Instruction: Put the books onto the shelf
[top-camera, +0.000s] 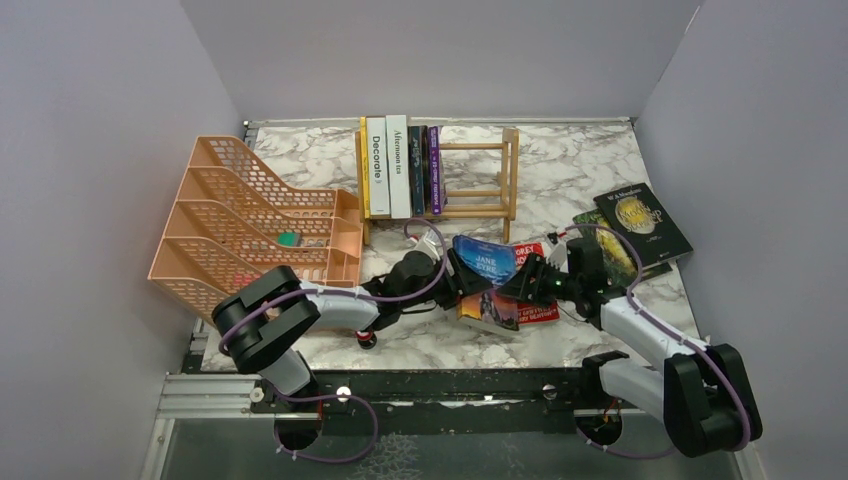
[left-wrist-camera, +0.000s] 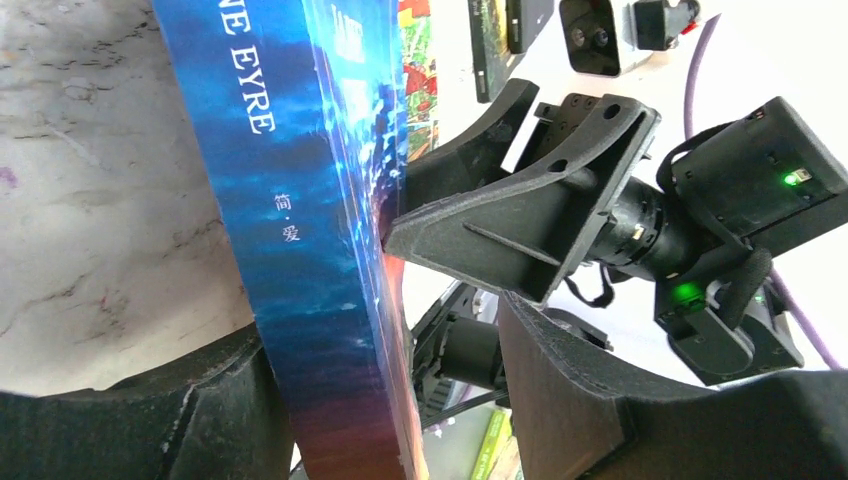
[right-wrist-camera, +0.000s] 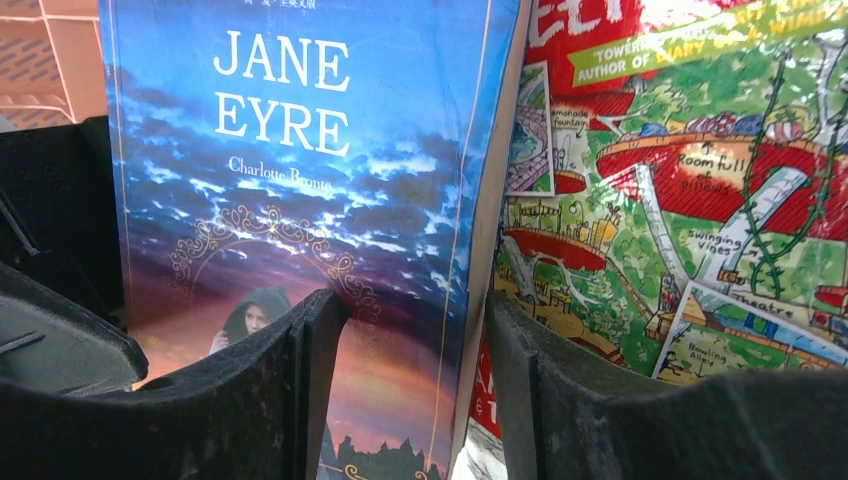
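The blue "Jane Eyre" book (top-camera: 485, 258) is tipped up off the red illustrated book (top-camera: 540, 310) between my two grippers. In the left wrist view its spine (left-wrist-camera: 300, 200) stands between the jaws of my left gripper (left-wrist-camera: 385, 340). It rests against one finger (left-wrist-camera: 200, 410), with a gap to the other, so the gripper is open. My right gripper (right-wrist-camera: 410, 310) is open too, its fingers spread in front of the cover (right-wrist-camera: 300, 180) and over the red book (right-wrist-camera: 680, 180); one fingertip (left-wrist-camera: 400, 235) touches the cover. The wooden shelf (top-camera: 510, 170) holds several upright books (top-camera: 398, 165).
An orange mesh file tray (top-camera: 250, 220) stands left of the shelf. A dark green book with gold (top-camera: 640, 220) lies at the right on another green book (top-camera: 600, 250). The right half of the shelf holds no books. Grey walls enclose the marble table (top-camera: 560, 160).
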